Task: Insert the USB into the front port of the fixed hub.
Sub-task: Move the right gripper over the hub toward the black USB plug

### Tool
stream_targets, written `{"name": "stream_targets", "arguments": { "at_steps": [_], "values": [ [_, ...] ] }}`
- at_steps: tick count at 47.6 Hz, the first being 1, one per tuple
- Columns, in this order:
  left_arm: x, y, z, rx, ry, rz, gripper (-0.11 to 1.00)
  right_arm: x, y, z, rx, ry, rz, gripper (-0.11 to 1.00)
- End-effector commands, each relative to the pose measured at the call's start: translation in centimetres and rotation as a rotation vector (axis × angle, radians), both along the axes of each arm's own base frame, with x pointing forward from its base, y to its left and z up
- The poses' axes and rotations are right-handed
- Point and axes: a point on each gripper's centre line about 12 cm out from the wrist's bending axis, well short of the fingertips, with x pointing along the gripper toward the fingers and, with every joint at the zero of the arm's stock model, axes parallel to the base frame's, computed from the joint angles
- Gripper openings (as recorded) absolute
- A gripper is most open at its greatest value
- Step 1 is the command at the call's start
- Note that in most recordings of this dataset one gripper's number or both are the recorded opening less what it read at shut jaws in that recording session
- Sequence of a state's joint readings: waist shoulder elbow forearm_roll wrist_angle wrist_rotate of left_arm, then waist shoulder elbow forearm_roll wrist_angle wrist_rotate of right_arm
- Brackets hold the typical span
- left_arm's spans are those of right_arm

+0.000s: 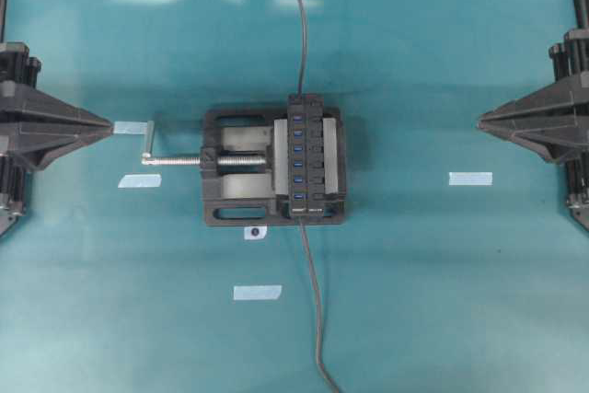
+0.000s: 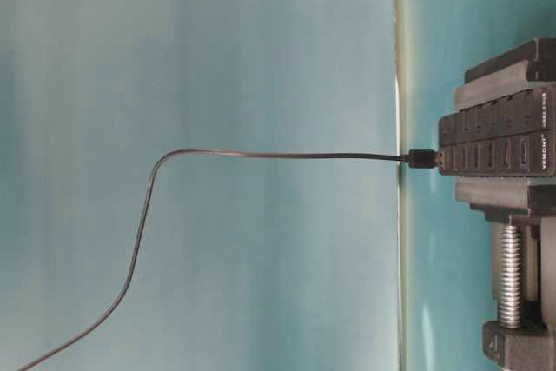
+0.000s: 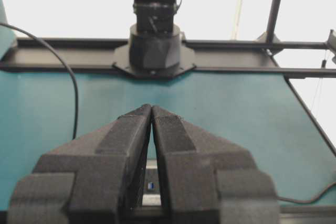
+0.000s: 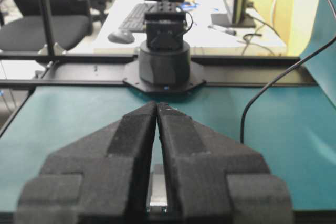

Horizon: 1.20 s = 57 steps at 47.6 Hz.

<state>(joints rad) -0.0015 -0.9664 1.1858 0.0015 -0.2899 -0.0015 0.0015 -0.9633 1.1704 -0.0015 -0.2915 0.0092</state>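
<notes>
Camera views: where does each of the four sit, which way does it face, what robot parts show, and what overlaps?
Overhead: above the table, looking straight down at the hub clamped in the vise; left gripper and right gripper at the edges.
Table-level: low and turned sideways, facing the hub's end and the plugged-in cable; no robot parts.
Left wrist: behind its shut jaws, facing the right arm's base.
Right wrist: behind its shut jaws, facing the left arm's base.
Shared: overhead and table-level both show hub, vise, cable.
</notes>
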Motion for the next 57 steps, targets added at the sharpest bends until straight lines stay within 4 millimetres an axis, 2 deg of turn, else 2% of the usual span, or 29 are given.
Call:
{"name": "stream_targets", "arguments": {
  "at_steps": [1,3,7,14,21,39,49,57],
  "values": [
    [0.5,-0.1,0.9,0.015,-0.011,-0.006,0.13,0.0,-0.2,0.0,0.011,-0.002,-0.008,0.16],
    [0.6,-0.1,0.9,0.012,-0.003,-0.004,0.11,-0.1,-0.2,-0.1,0.027,0.003,-0.008,0.15],
    [0.8,-0.1,0.9,0.012,0.005,-0.006,0.00,-0.3,-0.2,-0.5,0.087,0.024,-0.009,0.05],
    [0.9,-0.1,0.7,0.011,0.017,-0.006,0.00,-0.6,-0.2,-1.3,0.155,0.100,-0.008,-0.02],
    [1.0,-0.1,0.3,0.009,0.064,-0.006,0.00,-0.8,-0.2,-2.2,0.168,0.208,-0.013,-0.02],
    [1.3,-0.1,0.3,0.010,0.172,-0.004,0.00,-0.1,-1.2,-2.3,0.145,0.468,-0.079,-0.02],
    [2.5,-0.3,-0.7,0.008,0.229,-0.013,0.00,1.1,-2.0,-2.5,0.127,0.540,-0.117,-0.02],
    [3.7,-0.4,-1.4,0.011,0.276,-0.019,0.00,2.8,-3.2,-2.8,0.097,0.616,-0.160,-0.02]
  ]
}}
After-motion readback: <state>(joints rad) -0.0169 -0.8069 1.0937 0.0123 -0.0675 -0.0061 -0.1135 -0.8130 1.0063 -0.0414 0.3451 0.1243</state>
